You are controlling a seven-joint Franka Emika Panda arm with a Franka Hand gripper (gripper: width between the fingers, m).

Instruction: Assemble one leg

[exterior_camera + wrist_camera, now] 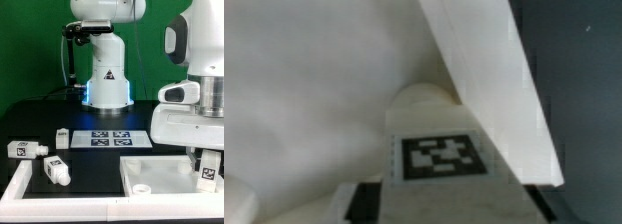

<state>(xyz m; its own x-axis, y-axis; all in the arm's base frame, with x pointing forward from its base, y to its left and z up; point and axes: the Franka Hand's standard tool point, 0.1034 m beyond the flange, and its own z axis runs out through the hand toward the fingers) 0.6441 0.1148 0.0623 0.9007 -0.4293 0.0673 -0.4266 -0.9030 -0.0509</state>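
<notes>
My gripper (207,166) is shut on a leg (208,174), a stubby white peg-block with a black-and-white tag. It holds the leg upright over the near right part of the large white square tabletop (150,168). In the wrist view the leg (441,140) sits between my dark finger pads (375,203), gripper (452,205), with its tip close to the tabletop (313,90) near the raised edge (487,80). I cannot tell whether the tip touches. Three more legs lie on the black table at the exterior view's left: one (25,150), one (55,170), one (62,137).
The marker board (110,137) lies in front of the robot base (106,80). A white rail (18,188) borders the table at the exterior view's near left. A round hole (143,188) shows in the tabletop's near corner.
</notes>
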